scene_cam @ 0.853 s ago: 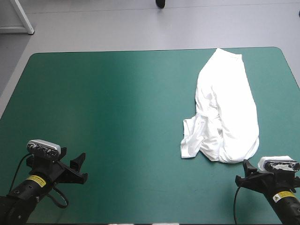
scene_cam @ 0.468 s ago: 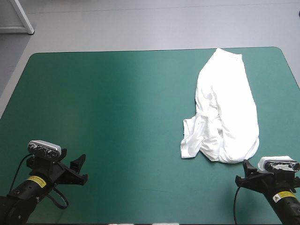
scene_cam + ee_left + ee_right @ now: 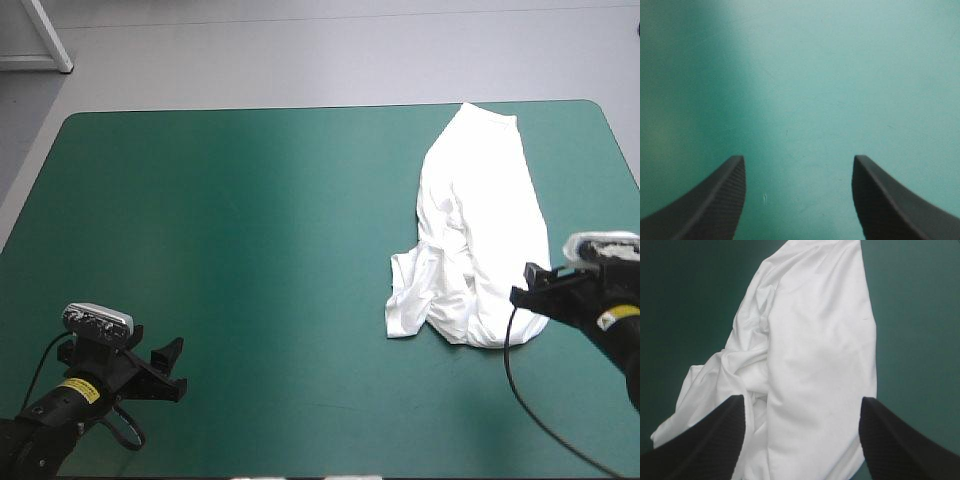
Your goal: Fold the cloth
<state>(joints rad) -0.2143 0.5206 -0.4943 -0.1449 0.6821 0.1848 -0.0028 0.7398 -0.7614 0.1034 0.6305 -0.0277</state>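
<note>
— At the right edge of the high view, a little below the middle, how did the right end effector [image 3: 527, 284] stand?

— Its black fingers [image 3: 705, 440] were apart, holding nothing. From its wrist camera, the T-shirt [image 3: 815, 340] lay ahead of the two fingers and between them. Whether they touched the fabric I could not tell.

— And the left end effector [image 3: 172, 365]?

— Lower left of the frame, fingers spread as well. Only bare teal-green cover [image 3: 840, 75] showed between them, and it was well apart from the T-shirt.

— Where was the T-shirt on the desk [image 3: 250, 220]?

— In the right half of the frame. It was a white, crumpled, elongated heap running from near the far edge at upper right down toward the right end effector. A rumpled flap stuck out at its lower left end. It rested on the cover, not yet folded.
</note>
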